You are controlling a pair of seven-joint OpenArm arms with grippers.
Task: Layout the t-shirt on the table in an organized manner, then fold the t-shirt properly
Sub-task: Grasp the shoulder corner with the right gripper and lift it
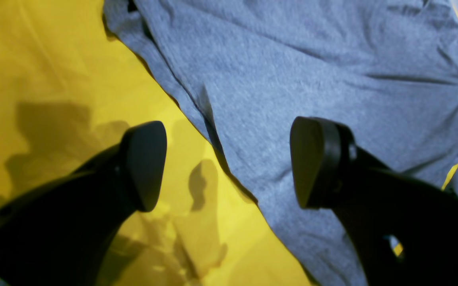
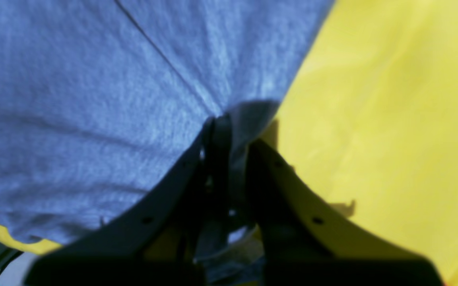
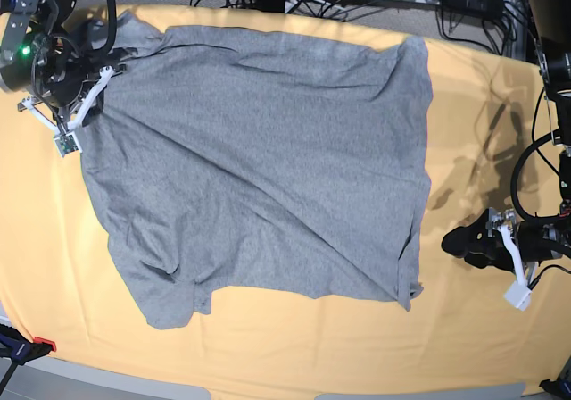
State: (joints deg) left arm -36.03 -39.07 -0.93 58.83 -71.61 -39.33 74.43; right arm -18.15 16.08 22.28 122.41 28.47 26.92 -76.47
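base: overhead, looks down on the whole t-shirt (image 3: 259, 163).
left wrist: close, at shirt's edge.
right wrist: closer, on its fabric.

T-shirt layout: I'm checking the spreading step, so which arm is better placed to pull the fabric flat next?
Probably the right gripper: it is shut on the t-shirt edge. The left gripper hangs open, beside the opposite edge, holding nothing.

The grey t-shirt (image 3: 259, 159) lies spread — wrinkled, print unseen — across the yellow-orange table (image 3: 294, 342).
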